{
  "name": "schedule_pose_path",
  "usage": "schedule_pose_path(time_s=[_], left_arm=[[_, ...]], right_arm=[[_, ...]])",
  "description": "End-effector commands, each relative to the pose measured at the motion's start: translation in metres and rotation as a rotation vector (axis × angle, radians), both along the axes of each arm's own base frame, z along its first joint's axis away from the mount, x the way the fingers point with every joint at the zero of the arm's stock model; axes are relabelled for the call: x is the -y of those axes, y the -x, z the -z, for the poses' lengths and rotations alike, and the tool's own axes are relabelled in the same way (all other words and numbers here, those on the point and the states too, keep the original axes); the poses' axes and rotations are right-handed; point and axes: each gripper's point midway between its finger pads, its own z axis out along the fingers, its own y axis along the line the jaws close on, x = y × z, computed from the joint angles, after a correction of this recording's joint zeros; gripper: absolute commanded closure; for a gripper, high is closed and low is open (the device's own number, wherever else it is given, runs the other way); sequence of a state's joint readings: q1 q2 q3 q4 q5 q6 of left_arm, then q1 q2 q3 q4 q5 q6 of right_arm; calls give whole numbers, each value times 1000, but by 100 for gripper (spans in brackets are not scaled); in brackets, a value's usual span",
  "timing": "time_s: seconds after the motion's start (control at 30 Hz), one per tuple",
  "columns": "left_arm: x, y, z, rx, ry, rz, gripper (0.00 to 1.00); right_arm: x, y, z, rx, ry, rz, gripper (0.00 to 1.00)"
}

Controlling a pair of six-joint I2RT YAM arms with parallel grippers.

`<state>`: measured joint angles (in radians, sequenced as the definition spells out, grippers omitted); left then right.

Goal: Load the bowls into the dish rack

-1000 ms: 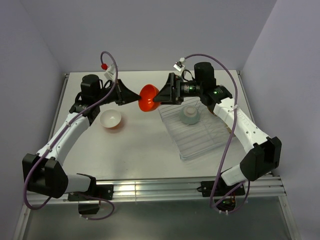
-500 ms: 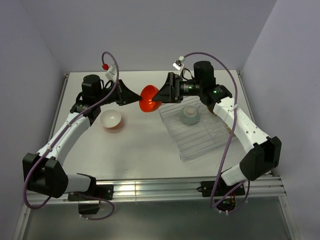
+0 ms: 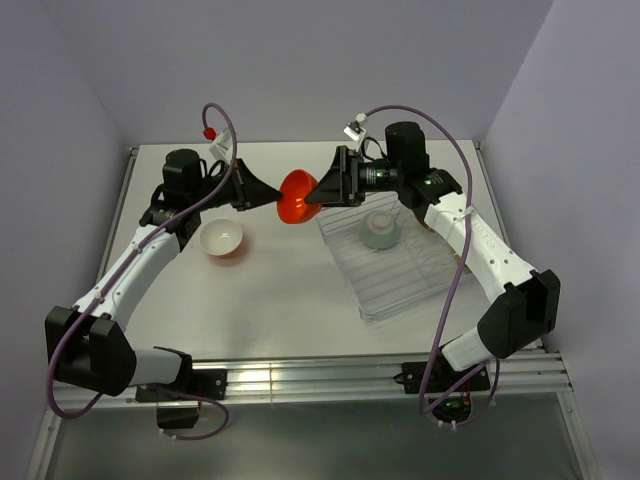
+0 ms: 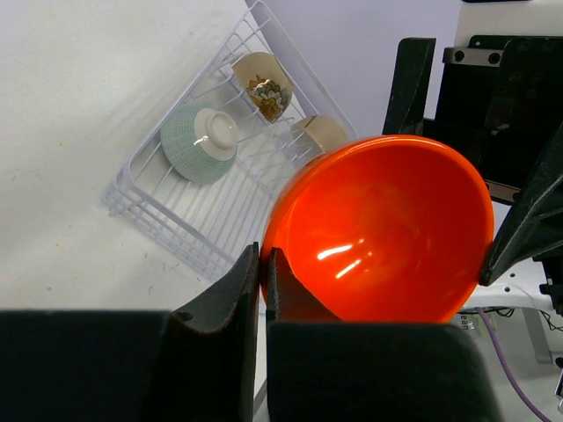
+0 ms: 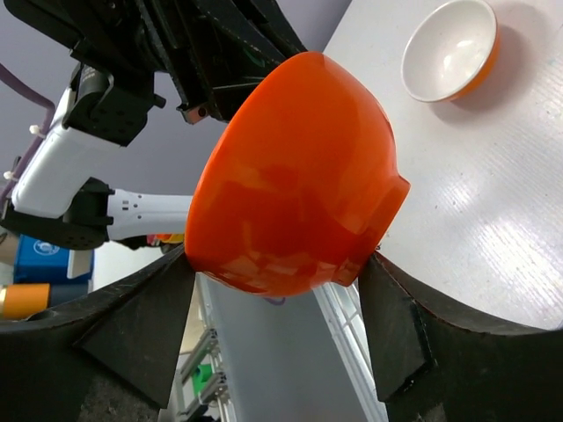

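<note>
- Far left, there's an orange bowl with a white inside (image 3: 222, 239) sitting upright on the table (image 3: 290, 300). It's on its own, near the left arm, and nothing is touching it.
- Next over, the left gripper (image 3: 270, 193) is reaching in towards the middle. Its fingers are pressed together on the rim of the all-orange bowl (image 3: 294, 200), one inside and one outside. The left wrist view shows that pinch pretty clearly.
- The all-orange bowl is up in the air, tipped on its side between the two arms. It's above the table and just left of the rack's far corner, with its open side facing the left gripper.
- The right gripper (image 3: 312, 192) comes at the bowl from the other side. In the right wrist view its two fingers sit against opposite sides of the bowl's outer wall, so it's clasping the bowl too.
- To the right is the dish rack (image 3: 400, 280), flat on the table at an angle.
- In the rack there's a mint green bowl (image 3: 380, 230), upside down, towards the far end.
- The left wrist view also catches a cream bowl with a speckled inside (image 4: 264, 83) and a second cream bowl (image 4: 321, 132), both tilted in the rack beyond the mint one.
</note>
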<state>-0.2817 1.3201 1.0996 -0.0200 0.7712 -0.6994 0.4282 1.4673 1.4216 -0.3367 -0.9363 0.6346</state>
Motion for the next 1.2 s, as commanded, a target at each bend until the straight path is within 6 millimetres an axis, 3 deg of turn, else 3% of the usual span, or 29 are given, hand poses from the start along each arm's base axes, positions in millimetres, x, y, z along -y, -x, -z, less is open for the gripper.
schedule_pose_path(time_s=[0.0,0.17,0.33,0.43,0.67,0.93,1.17], left_arm=[[5,6,-22,78,25,33,100],[4,6,-20,83,14,26,98],[3,6,-18,82,9,24,93],[3,6,-18,84,6,23,81],[2,5,-12,67,-13,13,62],[1,4,-11,65,-16,10,58],[1,4,-11,65,-19,5,41]], right_arm=[[-9,9,-21,39,-62,-80,42],[-9,11,-22,41,-72,-98,60],[-9,14,-24,44,-82,-109,86],[-9,13,-24,48,-77,-106,100],[-6,13,-25,63,-77,-105,100],[-4,12,-24,73,-77,-101,100],[1,7,-18,86,-39,-66,100]])
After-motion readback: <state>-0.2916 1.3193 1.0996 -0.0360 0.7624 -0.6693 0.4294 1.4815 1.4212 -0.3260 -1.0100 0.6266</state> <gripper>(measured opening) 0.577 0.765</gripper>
